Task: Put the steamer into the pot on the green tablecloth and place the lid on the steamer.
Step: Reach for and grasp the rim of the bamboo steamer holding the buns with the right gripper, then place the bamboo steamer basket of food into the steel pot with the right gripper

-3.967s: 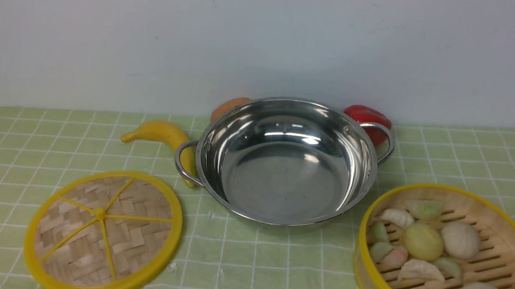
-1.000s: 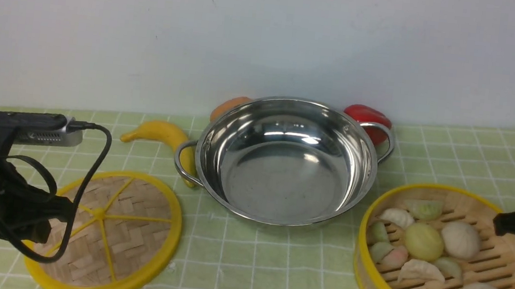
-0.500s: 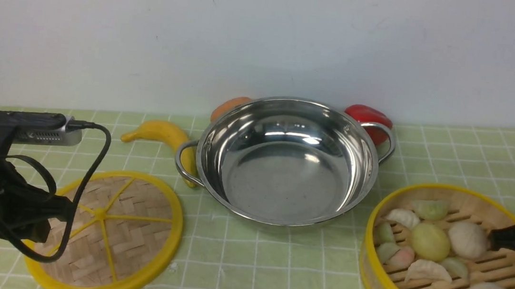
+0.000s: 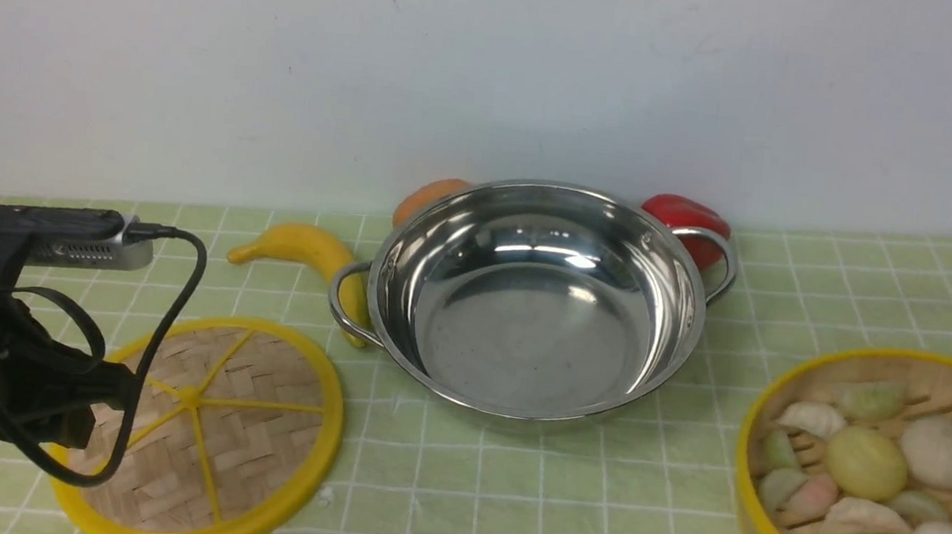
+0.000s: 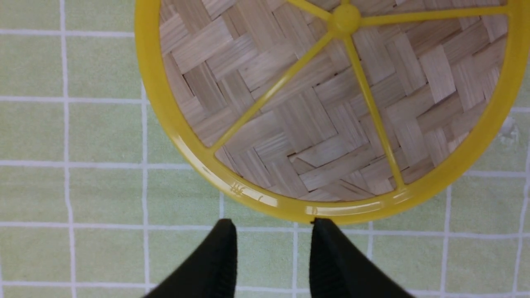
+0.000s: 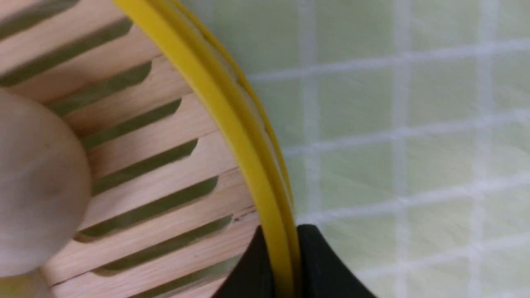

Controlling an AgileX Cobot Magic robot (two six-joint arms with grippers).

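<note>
**Right gripper clamps steamer rim; lid lies flat beside the pot**

The right gripper (image 6: 280,265) is pinched tight on the yellow rim of the round, shallow bamboo steamer basket (image 4: 743,472), one black fingertip (image 6: 252,269) inside the wall and the other outside. In the front view the steamer basket is at the near right of the light green tablecloth (image 4: 504,500) with its grid of thin white lines. It is partly cut off by the frame edge and stands apart from the wide, shiny stainless-steel pot (image 4: 522,334) at the centre. Whether the basket's base rests on the cloth or hangs clear of it cannot be told. Pale dumplings and buns (image 4: 867,463) crowd its slatted floor.

On the other side, the left gripper (image 5: 271,231) has its jaws parted and holds nothing. Its black tips are just beside the rim of the flat, round woven-bamboo lid (image 5: 314,103); whether one of them touches that rim cannot be told. The lid, with its thick yellow rim and yellow spokes, lies flat on the tablecloth to the near left of the pot.

A yellow banana (image 4: 301,246) curves in behind the pot's left loop handle. A red pepper (image 4: 685,218) sits behind the right handle. An orange, rounded item (image 4: 426,195) shows only partly behind the pot's far rim, near the white wall (image 4: 462,62).
</note>
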